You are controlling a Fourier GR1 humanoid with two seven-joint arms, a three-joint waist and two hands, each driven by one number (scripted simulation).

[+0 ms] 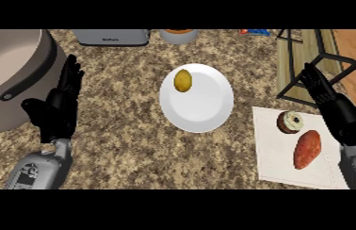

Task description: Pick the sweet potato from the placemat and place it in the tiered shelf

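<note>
An orange-brown sweet potato [307,149] lies on the white placemat [271,144] at the lower right, beside a frosted doughnut [290,121]. The tiered shelf [306,64], a black wire frame on wooden boards, stands at the upper right. My right hand [328,103] is open, fingers straight and pointing up, just right of the doughnut and above the sweet potato, touching neither. Over at the left edge my left hand [57,106] rests open, fingers up, holding nothing.
A white plate [201,106] with a small yellow-brown potato [183,80] sits mid-counter. A large grey pot [24,69] fills the upper left. A toaster [111,36] and an orange-filled cup [179,35] stand along the back edge.
</note>
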